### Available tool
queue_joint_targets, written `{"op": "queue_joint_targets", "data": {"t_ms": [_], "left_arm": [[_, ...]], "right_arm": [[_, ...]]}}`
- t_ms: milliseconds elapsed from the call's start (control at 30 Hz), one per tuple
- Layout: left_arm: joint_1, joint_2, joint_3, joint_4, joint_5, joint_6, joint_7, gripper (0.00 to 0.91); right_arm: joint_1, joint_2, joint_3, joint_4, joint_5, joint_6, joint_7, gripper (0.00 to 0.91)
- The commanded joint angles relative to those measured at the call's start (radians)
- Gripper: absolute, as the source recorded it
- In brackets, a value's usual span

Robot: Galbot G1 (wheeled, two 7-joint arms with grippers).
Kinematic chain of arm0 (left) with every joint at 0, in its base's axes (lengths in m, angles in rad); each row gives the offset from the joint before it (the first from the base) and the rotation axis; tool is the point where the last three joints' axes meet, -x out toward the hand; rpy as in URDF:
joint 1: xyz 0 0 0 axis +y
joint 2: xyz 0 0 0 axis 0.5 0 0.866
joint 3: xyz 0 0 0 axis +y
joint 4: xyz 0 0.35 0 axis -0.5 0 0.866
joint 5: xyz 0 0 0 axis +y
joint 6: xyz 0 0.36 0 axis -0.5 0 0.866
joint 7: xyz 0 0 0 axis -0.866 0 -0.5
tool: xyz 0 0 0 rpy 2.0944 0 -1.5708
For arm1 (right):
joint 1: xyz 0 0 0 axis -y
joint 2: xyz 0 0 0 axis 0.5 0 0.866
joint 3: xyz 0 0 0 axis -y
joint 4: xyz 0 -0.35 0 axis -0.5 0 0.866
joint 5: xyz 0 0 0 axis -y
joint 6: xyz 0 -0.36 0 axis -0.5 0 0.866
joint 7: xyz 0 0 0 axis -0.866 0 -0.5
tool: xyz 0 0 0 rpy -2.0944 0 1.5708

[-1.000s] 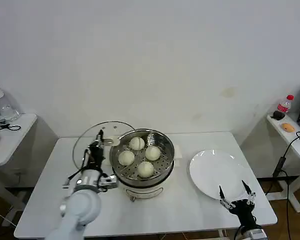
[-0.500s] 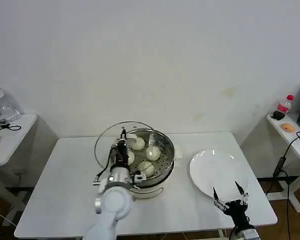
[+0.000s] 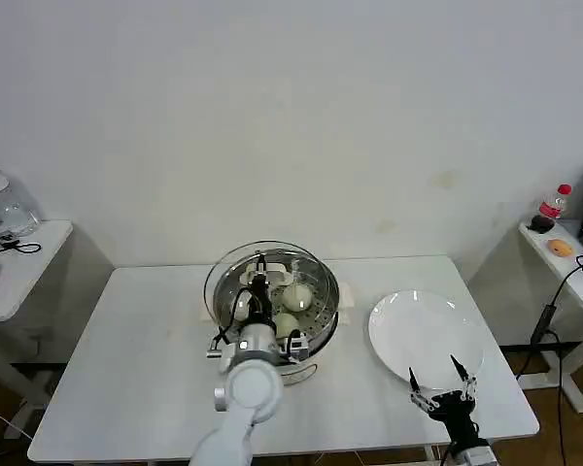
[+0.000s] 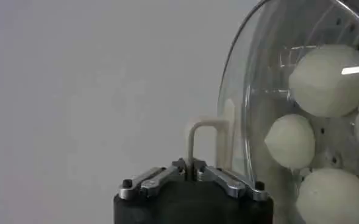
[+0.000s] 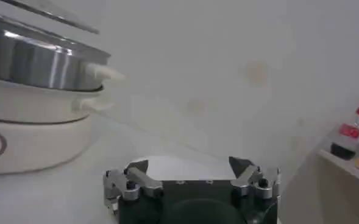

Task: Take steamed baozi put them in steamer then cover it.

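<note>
The shiny steamer (image 3: 316,320) stands at the table's middle on its cream base (image 5: 27,137). Several cream-white baozi (image 3: 296,296) lie on its perforated tray, and they show through the glass in the left wrist view (image 4: 325,79). My left gripper (image 3: 259,275) is shut on the cream handle (image 4: 202,143) of the clear glass cover (image 3: 228,277), holding it just above the steamer, shifted a little to the left of the pot. My right gripper (image 3: 440,381) hangs open and idle near the table's front right (image 5: 190,167).
A flat white plate (image 3: 423,335) lies right of the steamer, just beyond the right gripper. Small side tables stand at both edges: one with a glass jar (image 3: 2,206) on the left, one with a red-capped bottle (image 3: 554,202) on the right.
My left gripper has carried the cover rightward from beside the steamer to over it. The right gripper has drawn slightly left and toward the front edge, still open.
</note>
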Motion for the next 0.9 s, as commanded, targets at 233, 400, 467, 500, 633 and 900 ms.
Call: {"op": "queue_joint_targets", "data": {"t_ms": [233, 400, 467, 500, 633, 900], "left_arm": [[-0.006, -0.031, 0.011, 0.043, 0.026, -0.002, 0.000, 0.000], [-0.001, -0.032, 0.018, 0.043, 0.019, -0.002, -0.001, 0.000], [0.001, -0.032, 0.017, 0.044, 0.019, -0.002, -0.002, 0.000], [0.003, -0.031, 0.016, 0.044, 0.018, -0.002, -0.001, 0.000], [0.007, -0.032, 0.013, 0.048, 0.017, -0.003, -0.004, 0.000], [0.004, -0.032, 0.015, 0.051, -0.009, -0.001, -0.010, 0.907]], "right_arm": [[-0.001, 0.005, -0.008, -0.003, -0.009, 0.002, -0.001, 0.907], [-0.002, 0.006, -0.009, -0.002, -0.011, 0.002, -0.002, 0.907], [-0.002, 0.007, -0.010, -0.002, -0.012, 0.002, -0.002, 0.907], [-0.003, 0.007, -0.011, -0.002, -0.012, 0.002, -0.002, 0.907], [-0.005, 0.007, -0.011, -0.002, -0.015, 0.004, -0.002, 0.907], [-0.005, 0.007, -0.014, -0.005, -0.020, 0.006, -0.005, 0.907]]}}
